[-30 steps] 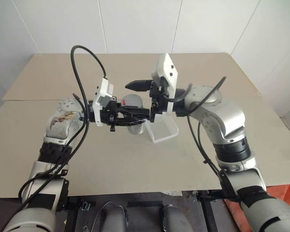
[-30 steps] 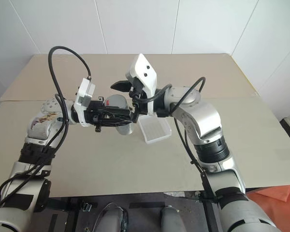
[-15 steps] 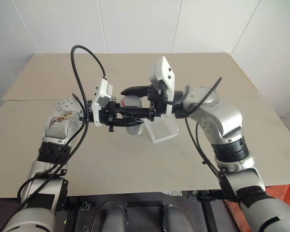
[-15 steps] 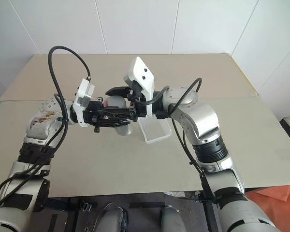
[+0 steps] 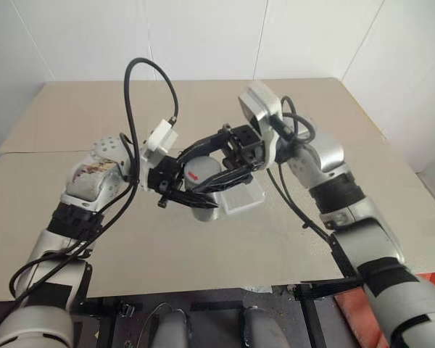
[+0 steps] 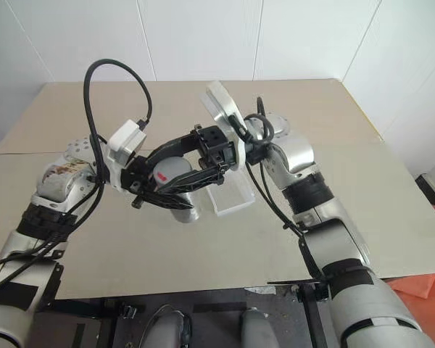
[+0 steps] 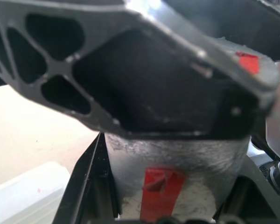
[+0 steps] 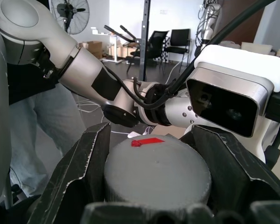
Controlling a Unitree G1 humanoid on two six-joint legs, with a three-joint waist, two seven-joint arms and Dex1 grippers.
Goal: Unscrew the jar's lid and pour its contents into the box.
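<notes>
My left fingers (image 5: 203,194) pinch the jar (image 5: 201,183), tilted above the surface; my right fingers (image 8: 151,154) clamp the lid (image 8: 157,172) — box (image 5: 241,197) just beside, rightward.

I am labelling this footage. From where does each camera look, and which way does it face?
Left and right eye views: on the head, looking down over both arms at the table, the jar and the box.
Left wrist view: along the left gripper at the jar body.
Right wrist view: along the right gripper at the lid, towards the left arm.
All views share the jar.
</notes>
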